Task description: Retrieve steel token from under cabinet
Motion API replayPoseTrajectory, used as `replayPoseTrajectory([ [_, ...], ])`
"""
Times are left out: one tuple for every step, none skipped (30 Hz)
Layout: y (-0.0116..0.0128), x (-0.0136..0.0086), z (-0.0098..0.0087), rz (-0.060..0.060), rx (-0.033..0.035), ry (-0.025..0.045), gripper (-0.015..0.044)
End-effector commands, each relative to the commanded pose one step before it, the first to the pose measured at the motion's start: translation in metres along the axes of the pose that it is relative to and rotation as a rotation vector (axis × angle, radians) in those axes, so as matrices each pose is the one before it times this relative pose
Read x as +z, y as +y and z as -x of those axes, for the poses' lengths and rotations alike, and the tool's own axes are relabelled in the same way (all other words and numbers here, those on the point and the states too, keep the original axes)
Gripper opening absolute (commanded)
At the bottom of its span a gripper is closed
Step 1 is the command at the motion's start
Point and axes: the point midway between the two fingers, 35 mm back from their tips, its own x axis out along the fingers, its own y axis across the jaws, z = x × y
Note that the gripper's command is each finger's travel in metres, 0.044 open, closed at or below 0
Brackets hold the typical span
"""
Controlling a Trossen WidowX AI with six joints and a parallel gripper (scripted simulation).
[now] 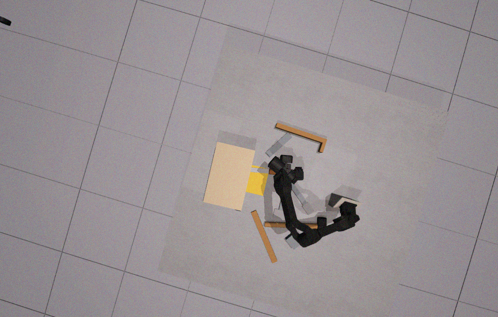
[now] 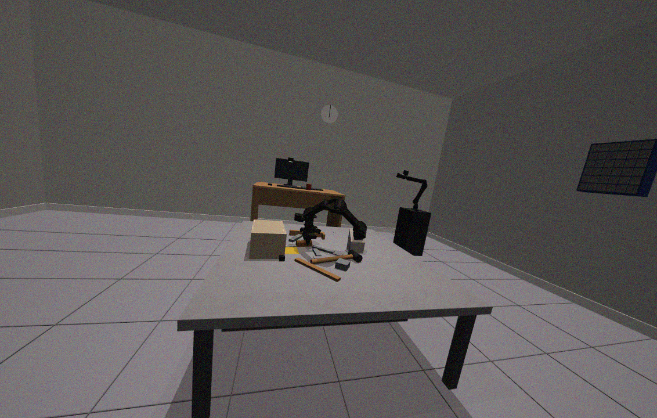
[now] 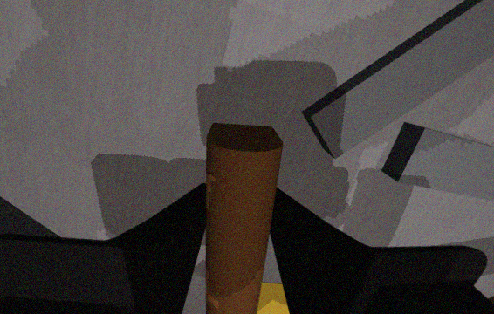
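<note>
The cabinet [image 1: 229, 175] [image 2: 267, 241] is a pale box at the left of the objects. The yellow marked area [image 1: 256, 185] [image 2: 292, 250] [image 3: 273, 303] lies in front of it. My gripper [image 2: 307, 242] [image 3: 238, 192] is shut on the brown wooden handle [image 1: 271, 171] [image 2: 300, 243] [image 3: 243, 227] of a flat-bladed tool, low over the table. The tool's pale thin blade [image 1: 259, 169] runs from the handle across the far part of the yellow area to the cabinet's front edge; its tip is hidden. The token is not visible, and the vent slots cannot be made out.
An L-shaped wooden piece [image 1: 302, 132] and a grey bar [image 1: 278, 144] lie on the far side. A wooden stick [image 1: 264, 236] [image 2: 318, 269], a black-headed mallet [image 2: 331, 258] and a grey block [image 1: 292, 241] [image 2: 342, 265] lie on the near side. Thin grey pieces lie beneath the arm.
</note>
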Motion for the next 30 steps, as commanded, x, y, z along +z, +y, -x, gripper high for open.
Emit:
replayPoseTrajectory([
  [0.00146,-0.00764,0.00021,-0.0005,0.00179,0.00432,0.0],
  [-0.00004,-0.00108,0.0,0.0,-0.00001,0.00003,0.0],
  [-0.00004,-0.00108,0.00001,0.0,-0.00001,0.00003,0.0],
  [-0.00003,-0.00109,0.00001,0.0,-0.00001,0.00003,0.0],
  [-0.00003,-0.00109,0.00001,0.0,-0.00001,0.00003,0.0],
  [-0.00003,-0.00109,0.00001,0.0,-0.00001,0.00003,0.0],
  [-0.00003,-0.00109,0.00001,0.0,-0.00001,0.00003,0.0],
  [-0.00003,-0.00109,0.00001,0.0,-0.00001,0.00003,0.0],
  [-0.00003,-0.00109,0.00001,0.0,-0.00001,0.00003,0.0],
  [-0.00003,-0.00109,0.00001,0.0,-0.00001,0.00003,0.0],
  [-0.00002,-0.00103,0.00001,0.0,-0.00001,0.00003,0.0],
  [-0.00002,-0.00103,0.00001,0.0,-0.00001,0.00003,0.0],
  [-0.00002,-0.00103,0.00001,0.0,-0.00001,0.00003,0.0],
  [-0.00002,-0.00104,0.00001,0.0,-0.00001,0.00003,0.0],
  [-0.00002,-0.00104,0.00001,0.0,-0.00001,0.00003,0.0],
  [-0.00002,-0.00104,0.00001,0.0,-0.00001,0.00003,0.0],
  [-0.00002,-0.00104,0.00001,0.0,-0.00001,0.00003,0.0],
  [-0.00002,-0.00104,0.00001,0.0,-0.00001,0.00003,0.0],
  [-0.00002,-0.00104,0.00001,0.0,-0.00001,0.00003,0.0],
  [-0.00002,-0.00104,0.00001,0.0,-0.00001,0.00003,0.0],
  [-0.00001,-0.00099,0.00001,0.0,-0.00001,0.00003,0.0],
  [-0.00001,-0.00099,0.00001,0.0,-0.00001,0.00003,0.0],
  [-0.00001,-0.00099,0.00001,0.0,-0.00001,0.00003,0.0],
  [-0.00001,-0.001,0.00001,0.0,-0.00001,0.00003,0.0],
  [-0.00001,-0.001,0.00001,0.0,-0.00001,0.00003,0.0],
  [-0.00001,-0.001,0.00001,0.0,-0.00001,0.00003,0.0],
  [-0.00001,-0.001,0.00001,0.0,-0.00001,0.00003,0.0],
  [-0.00001,-0.001,0.00001,0.0,-0.00001,0.00003,0.0],
  [-0.00001,-0.001,0.00001,0.0,-0.00001,0.00003,0.0],
  [0.0,-0.001,0.00001,0.0,-0.00001,0.00003,0.0],
])
